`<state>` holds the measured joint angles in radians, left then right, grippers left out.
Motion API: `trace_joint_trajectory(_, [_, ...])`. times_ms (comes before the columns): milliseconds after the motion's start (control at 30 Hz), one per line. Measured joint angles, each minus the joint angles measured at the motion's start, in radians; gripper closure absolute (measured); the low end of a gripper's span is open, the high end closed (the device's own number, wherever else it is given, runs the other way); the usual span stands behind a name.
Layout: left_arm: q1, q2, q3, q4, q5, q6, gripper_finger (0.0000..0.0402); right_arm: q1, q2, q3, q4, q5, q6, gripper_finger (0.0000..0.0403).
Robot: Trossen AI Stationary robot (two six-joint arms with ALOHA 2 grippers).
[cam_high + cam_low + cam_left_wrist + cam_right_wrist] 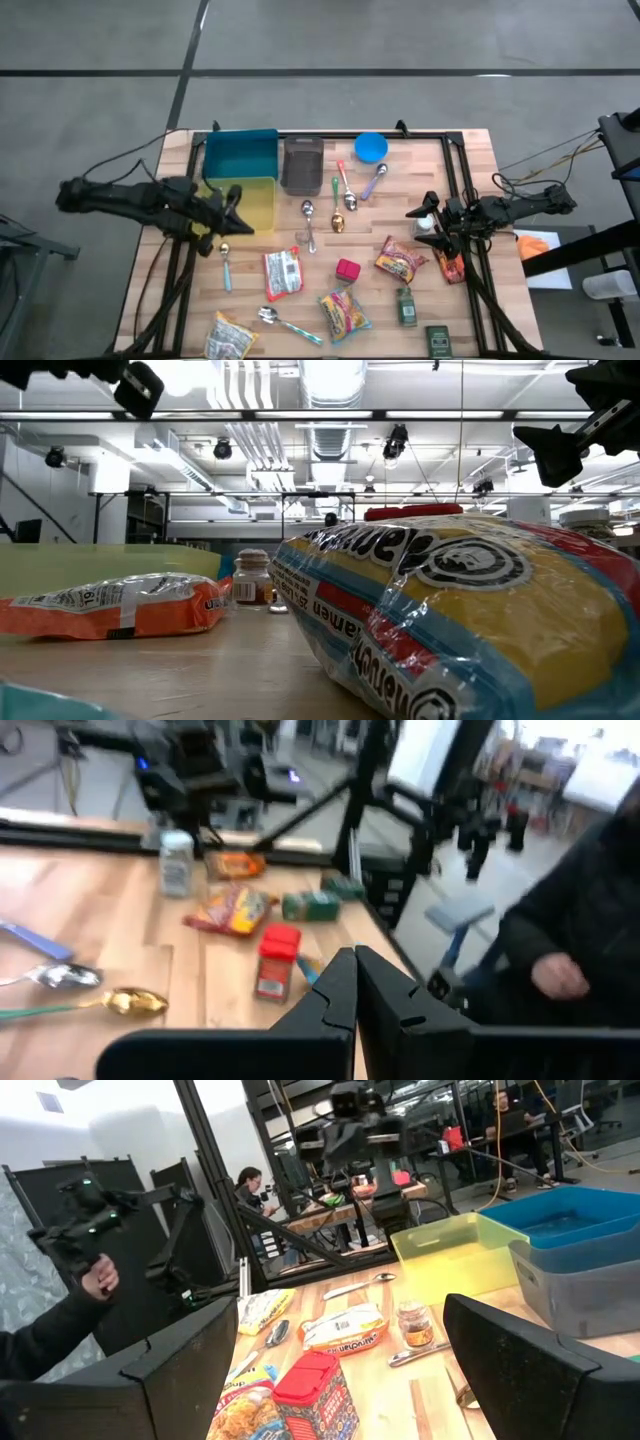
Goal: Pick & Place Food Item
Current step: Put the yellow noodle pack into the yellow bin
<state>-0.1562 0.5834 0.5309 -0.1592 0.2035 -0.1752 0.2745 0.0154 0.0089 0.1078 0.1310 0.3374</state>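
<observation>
We saw the food items lying scattered over the wooden table's near half: a white and orange packet [282, 273] lay flat near the middle, a small red container [347, 270] just right of it, a yellow and red ramen pack [345, 311] below that, and an orange snack bag [399, 262] further right; a green bottle [406, 306] sat beside the ramen, and another yellow pack [229, 335] lay at the front left edge

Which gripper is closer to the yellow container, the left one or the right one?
Left. The left gripper, shut, hangs right at the yellow container. The right gripper, open, is far across the table, beyond the spoons.
</observation>
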Motion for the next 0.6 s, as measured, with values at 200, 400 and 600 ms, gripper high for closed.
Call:
trace_joint_trajectory(200, [-0.346,0.144,0.133,-0.089,-0.331,0.007,0.0399,0.0,0.0,0.0,0.0,0.0,0.0,0.0052])
trace_joint_trajectory(400, [-0.68,0.303,0.295,-0.266,-0.837,-0.119,0.0399,0.0,0.0,0.0,0.0,0.0,0.0,0.0052])
trace_joint_trajectory(600, [-0.759,0.478,0.454,-0.393,-0.74,-0.281,0.0399,0.0,0.0,0.0,0.0,0.0,0.0,0.0052])
